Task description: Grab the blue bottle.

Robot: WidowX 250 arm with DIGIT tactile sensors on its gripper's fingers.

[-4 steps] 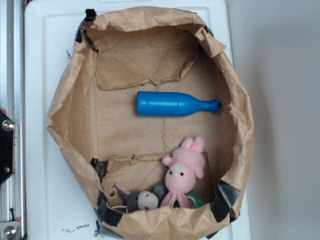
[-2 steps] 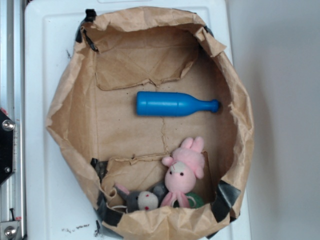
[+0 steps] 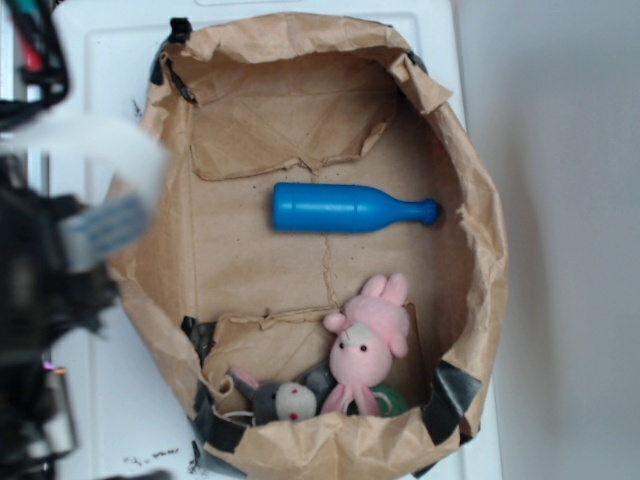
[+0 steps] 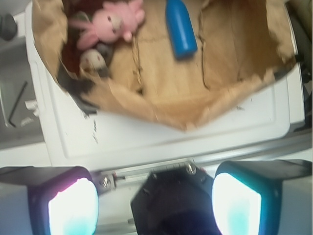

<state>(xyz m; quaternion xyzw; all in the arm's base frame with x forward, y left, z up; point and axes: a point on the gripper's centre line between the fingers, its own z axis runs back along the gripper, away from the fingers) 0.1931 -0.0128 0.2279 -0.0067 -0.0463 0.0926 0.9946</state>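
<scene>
Blue bottle (image 3: 352, 209) lies on its side mid-floor of your brown paper bag (image 3: 470, 300), neck pointing right, untouched. Nearer you sit a pink plush toy (image 3: 368, 345) and a grey plush mouse (image 3: 285, 398). Your tool (image 4: 152, 200) hangs spread over the white counter (image 4: 195, 137), outside the bag's left rim.

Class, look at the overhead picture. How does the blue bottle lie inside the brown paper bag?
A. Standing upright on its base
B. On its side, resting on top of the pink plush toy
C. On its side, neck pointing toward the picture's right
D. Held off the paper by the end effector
C: the blue bottle lies flat on the paper bag, its narrow neck at the right, apart from the pink plush toy.
</scene>
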